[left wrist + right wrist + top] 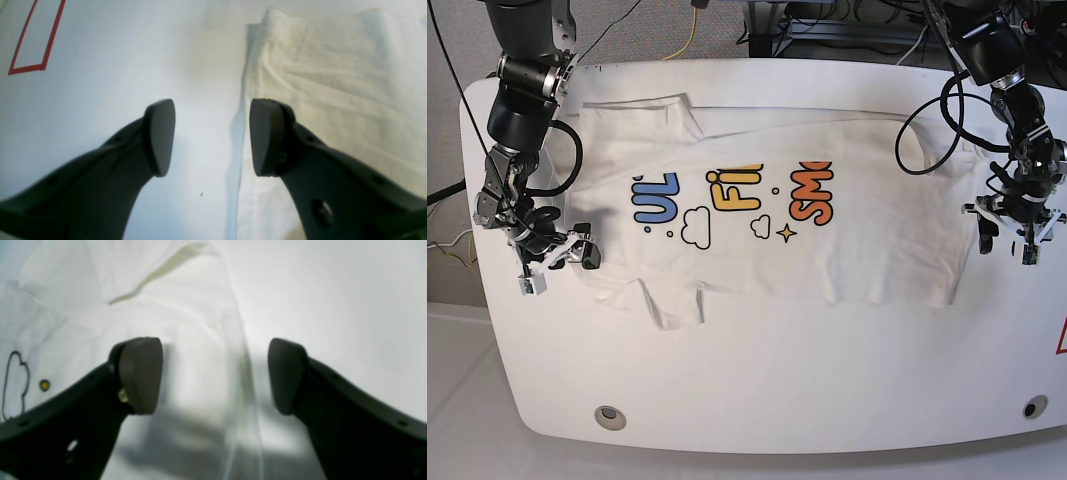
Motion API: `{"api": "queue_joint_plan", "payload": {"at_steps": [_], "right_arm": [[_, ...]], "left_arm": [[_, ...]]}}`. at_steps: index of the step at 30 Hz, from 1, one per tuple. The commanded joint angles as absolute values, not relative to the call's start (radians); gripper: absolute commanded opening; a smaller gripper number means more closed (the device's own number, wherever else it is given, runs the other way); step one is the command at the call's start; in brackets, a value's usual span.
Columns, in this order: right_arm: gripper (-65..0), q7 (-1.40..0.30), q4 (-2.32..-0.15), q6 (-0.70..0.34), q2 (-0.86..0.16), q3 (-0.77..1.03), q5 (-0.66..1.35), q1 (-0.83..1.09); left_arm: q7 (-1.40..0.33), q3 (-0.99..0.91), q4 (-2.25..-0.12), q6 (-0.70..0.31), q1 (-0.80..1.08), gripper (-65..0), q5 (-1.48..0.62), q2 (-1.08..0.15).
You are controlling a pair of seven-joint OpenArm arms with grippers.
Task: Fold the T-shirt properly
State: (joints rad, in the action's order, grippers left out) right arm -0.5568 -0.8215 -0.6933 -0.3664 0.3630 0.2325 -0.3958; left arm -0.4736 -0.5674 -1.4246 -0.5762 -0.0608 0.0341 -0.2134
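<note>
While both grippers, left (1009, 242) and right (558, 270), stand apart-jawed, red tape outline (43, 66) beside, T-shirt (777, 240) between

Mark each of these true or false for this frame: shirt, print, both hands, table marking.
1. The T-shirt lies with its print fully hidden. False: blue, yellow and orange lettering shows.
2. The left hand is open. True.
3. The right hand is clamped on the fabric. False: its fingers stand apart, with the shirt's edge between them in view.
4. A red outline is marked on the table. True.
5. The cloud outlines on the shirt are filled in solid blue. False: they are white inside black lines.
</note>
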Motion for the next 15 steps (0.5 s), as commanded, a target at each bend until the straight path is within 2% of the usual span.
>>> {"api": "queue_joint_plan", "payload": {"at_steps": [1, 15], "right_arm": [[-17.1, -0.529, -0.834, -0.698, -0.381, 0.349, 0.249, -0.424], [-17.1, -0.532, -0.839, -0.698, -0.348, 0.341, 0.26, -0.381]], "left_arm": [[-0.447, -0.567, -1.442, -0.573, -0.077, -31.3, 0.027, -0.231], [-0.447, -0.567, -1.44, -0.573, -0.081, -31.3, 0.027, -0.231]]}}
